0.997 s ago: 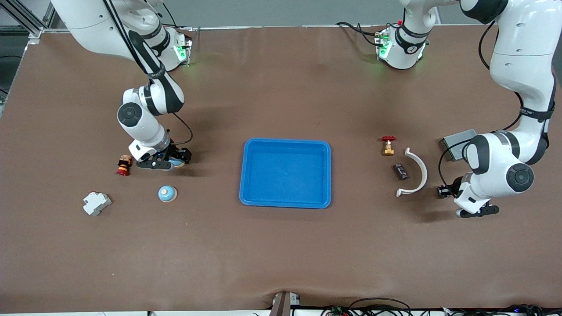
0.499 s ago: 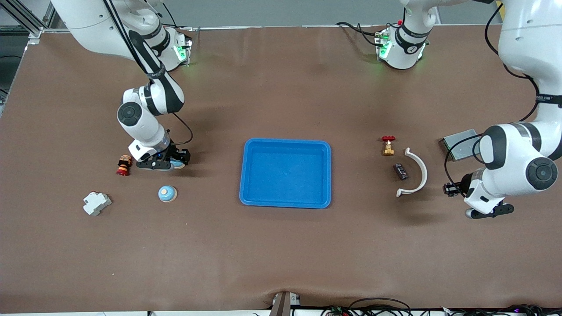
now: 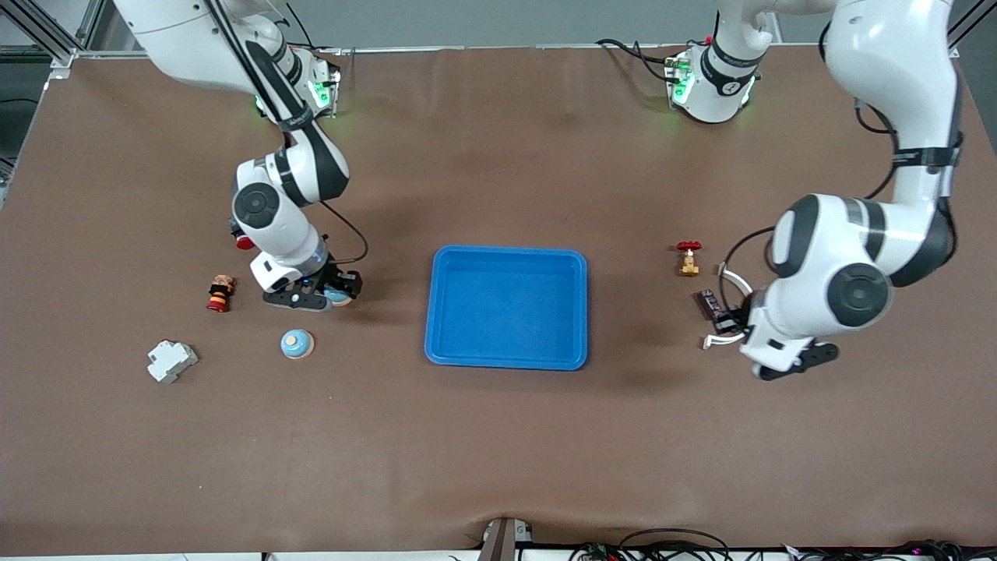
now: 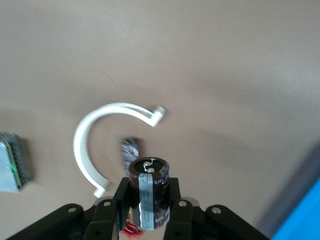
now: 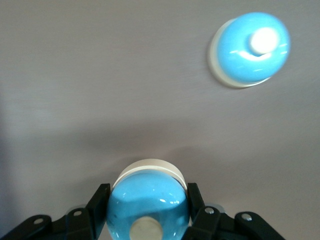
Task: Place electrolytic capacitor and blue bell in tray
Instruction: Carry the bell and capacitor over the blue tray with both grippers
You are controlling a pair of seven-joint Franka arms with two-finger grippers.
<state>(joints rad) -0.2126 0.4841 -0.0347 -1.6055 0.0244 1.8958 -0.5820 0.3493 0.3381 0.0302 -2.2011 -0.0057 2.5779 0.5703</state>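
Observation:
The blue tray (image 3: 506, 308) lies in the middle of the table. My right gripper (image 3: 331, 296) is shut on a blue bell (image 5: 148, 202), its black fingers (image 5: 98, 207) on both sides of the dome, low over the table between a stacked red-brown piece and the tray. A second blue bell (image 3: 297, 344) rests on the table nearer the front camera. My left gripper (image 3: 731, 321) is shut on the electrolytic capacitor (image 4: 149, 192), a dark brown cylinder with a grey stripe, held over the end of a white curved piece (image 4: 87, 145).
A red-handled brass valve (image 3: 688, 258) and a small dark component (image 3: 707, 302) lie toward the left arm's end, beside the white curved piece. A grey plate (image 4: 9, 162) lies farther toward that end. A stacked red-brown piece (image 3: 220, 293) and a white block (image 3: 171, 361) lie toward the right arm's end.
The left arm has swung toward the tray with the capacitor in its gripper. The right gripper has shifted a little toward the tray with the bell.

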